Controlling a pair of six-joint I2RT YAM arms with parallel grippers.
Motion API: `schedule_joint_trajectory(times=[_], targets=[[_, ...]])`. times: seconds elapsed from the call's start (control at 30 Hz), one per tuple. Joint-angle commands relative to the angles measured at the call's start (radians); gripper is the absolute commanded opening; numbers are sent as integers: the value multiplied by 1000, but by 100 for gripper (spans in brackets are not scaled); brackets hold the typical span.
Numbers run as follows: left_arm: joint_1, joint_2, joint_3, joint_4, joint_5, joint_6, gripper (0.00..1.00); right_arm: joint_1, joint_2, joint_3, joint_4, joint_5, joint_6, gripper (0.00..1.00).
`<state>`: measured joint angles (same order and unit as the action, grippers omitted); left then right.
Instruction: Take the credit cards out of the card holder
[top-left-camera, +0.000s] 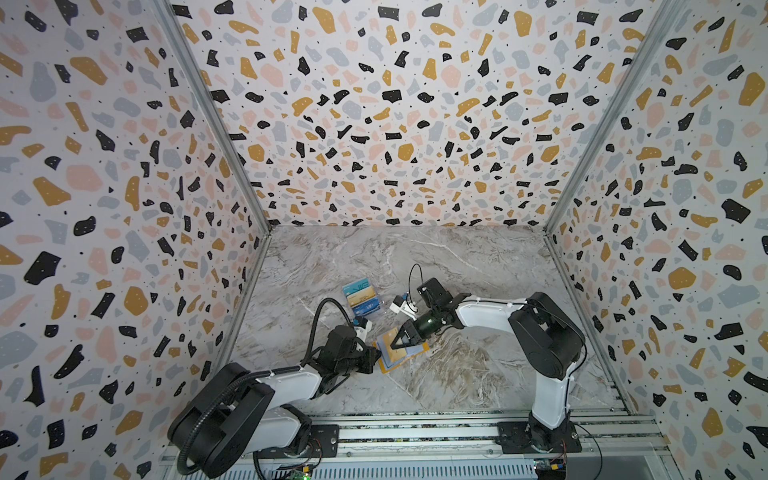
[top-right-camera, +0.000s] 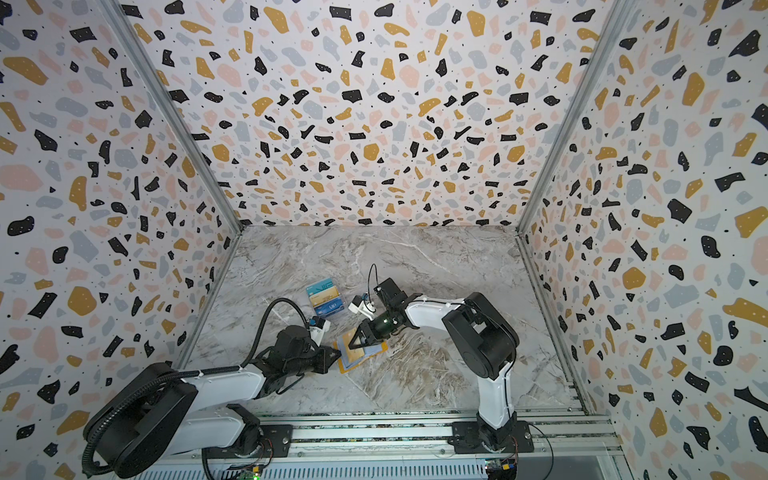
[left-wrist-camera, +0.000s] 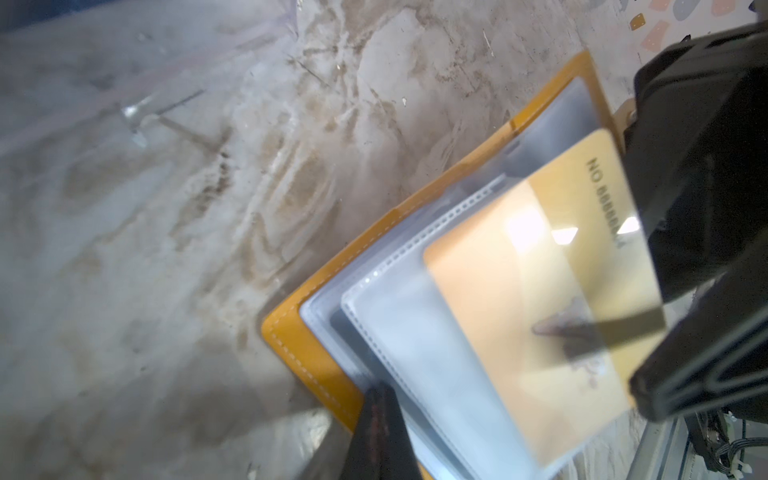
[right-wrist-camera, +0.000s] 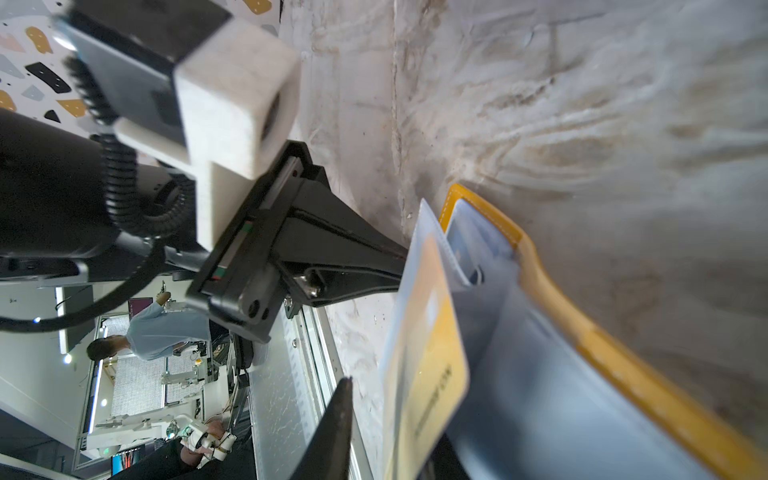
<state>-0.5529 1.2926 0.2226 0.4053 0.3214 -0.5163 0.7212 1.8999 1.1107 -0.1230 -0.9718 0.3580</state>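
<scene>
**Clerk:** Top views: surface and room?

**Operator:** Marble tabletop (top-left-camera: 457, 374), grey-brown, veined, flat. Terrazzo-print walls (top-left-camera: 374, 104) on three sides. Aluminium rail (top-left-camera: 415, 430) along the near edge, carrying both my arm bases. Both top views agree.

**Clerk:** Items?

**Operator:** Three cards lie flat and overlapping, left of centre: teal credit card (top-left-camera: 356, 287) lettered "VIP", beige-gold credit card (top-left-camera: 362, 297), dark blue credit card (top-left-camera: 368, 308). Nearer the rail is the card holder (top-left-camera: 401, 359), lying open. My left gripper (top-left-camera: 376, 359) is at its left edge and my right gripper (top-left-camera: 392, 345) is over it.

**Clerk:** Left wrist view?

**Operator:** Cover mustard with white stitching. Sleeves clear, glossy, with a perforated margin. One gold credit card (left-wrist-camera: 540, 270) is inside a sleeve, lettered "NO", the rest blurred. Only one of my left fingers (left-wrist-camera: 382, 436) shows. A clear-edged object (left-wrist-camera: 137, 118) lies beyond, out of focus and unidentified.

**Clerk:** Right wrist view?

**Operator:** My left gripper, black and tapered, is clamped on the edge of a raised sleeve. Both of my right fingers (right-wrist-camera: 334, 432) show, on either side of the sleeved gold card. Whether the right gripper is pinching or loose, I cannot tell. Past the rail there is a workshop, with a person (right-wrist-camera: 158, 332) in a pale blue shirt.
</scene>
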Motion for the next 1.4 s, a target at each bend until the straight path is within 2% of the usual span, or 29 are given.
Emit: schedule_joint_trajectory(times=[0.0,0.43,0.6,0.8,0.97,1.13,1.37], targets=[[-8,35,-18,-137,-33,12,0,-12,-62,-8,28,-35,-1,22],[-8,13,-23,-128,-34,12,0,-38,-51,-13,-13,46,1,4],[-8,-2,-14,-125,-33,25,1,-46,-86,14,-136,181,-62,3],[-8,-26,25,-148,-36,62,10,-69,-157,19,-230,311,-105,1],[-8,-112,66,-200,-38,75,25,-73,-224,13,-244,375,-140,0],[-8,-232,114,-265,-59,94,37,-75,-293,-1,-221,354,-189,0],[-7,-365,184,-304,-11,112,52,-78,-395,-40,-120,109,-274,0]])
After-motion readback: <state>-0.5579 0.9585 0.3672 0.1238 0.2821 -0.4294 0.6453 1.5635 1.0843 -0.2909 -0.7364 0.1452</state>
